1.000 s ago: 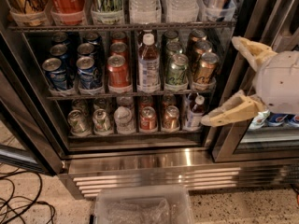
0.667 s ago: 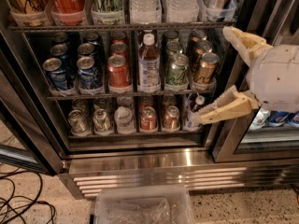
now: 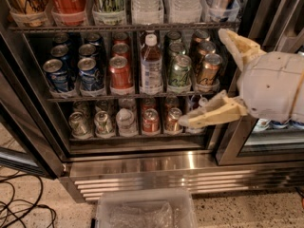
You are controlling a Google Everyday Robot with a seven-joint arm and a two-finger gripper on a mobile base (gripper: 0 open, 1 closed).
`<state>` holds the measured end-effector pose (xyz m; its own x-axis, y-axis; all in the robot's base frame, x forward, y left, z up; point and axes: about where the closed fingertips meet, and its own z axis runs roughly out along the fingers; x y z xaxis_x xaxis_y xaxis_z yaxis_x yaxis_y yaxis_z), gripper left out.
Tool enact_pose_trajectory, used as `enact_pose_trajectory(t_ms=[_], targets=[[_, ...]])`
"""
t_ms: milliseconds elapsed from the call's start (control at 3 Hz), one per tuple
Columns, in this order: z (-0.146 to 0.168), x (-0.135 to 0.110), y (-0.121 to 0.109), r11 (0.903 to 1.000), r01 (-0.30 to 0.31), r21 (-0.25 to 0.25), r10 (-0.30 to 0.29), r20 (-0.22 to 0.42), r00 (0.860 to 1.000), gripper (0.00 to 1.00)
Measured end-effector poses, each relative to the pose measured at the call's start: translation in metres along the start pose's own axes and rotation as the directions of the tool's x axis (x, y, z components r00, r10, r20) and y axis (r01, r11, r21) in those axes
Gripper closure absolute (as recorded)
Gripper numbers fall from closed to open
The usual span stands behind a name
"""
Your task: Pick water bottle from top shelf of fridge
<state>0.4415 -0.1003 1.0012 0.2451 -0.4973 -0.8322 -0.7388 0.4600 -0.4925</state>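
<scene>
Two clear ribbed bottles stand side by side on the top shelf [image 3: 118, 27] of the fridge [image 3: 142, 161]. They are above and to the left of the jaws, and their caps are cut off by the upper edge of the view. The water bottle [image 3: 183, 3] is the one nearer the jaws, and its twin [image 3: 146, 3] stands just beyond it. Further left along the same rack are a green-and-white can [image 3: 109, 1] and a red cola can [image 3: 69, 1].

The gripper [image 3: 203, 77] is on the right, in front of the lower racks, and its jaws are spread wide with nothing between them. The upper one reaches up just under the right end of the top shelf's rail. The lower one points left across the right-hand cans of the bottom rack. Between the two jaws are a gold can [image 3: 209, 70] and a green can [image 3: 179, 70] on the middle rack. Left of those stands a slim labelled bottle [image 3: 151, 65] with a white cap, then a red can [image 3: 120, 72] and blue cans [image 3: 59, 72]. Below the jaws, on the speckled floor, a clear plastic bin [image 3: 145, 212] sits before the ribbed steel grille, with black cables [image 3: 19, 208] far to the left.
</scene>
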Motion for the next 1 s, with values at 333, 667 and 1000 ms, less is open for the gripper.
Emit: enact_pose_trajectory(t_ms=[333, 667, 1000], targets=[[0.026, -0.002, 0.009, 0.9928, -0.069, 0.098, 0.061, 0.08, 0.995, 0.0], [0.032, 0.017, 0.003, 0.958, -0.156, 0.24, 0.128, 0.13, 0.983, 0.0], [0.016, 0.045, -0.019, 0.8809, -0.28, 0.381, 0.218, 0.199, 0.955, 0.0]])
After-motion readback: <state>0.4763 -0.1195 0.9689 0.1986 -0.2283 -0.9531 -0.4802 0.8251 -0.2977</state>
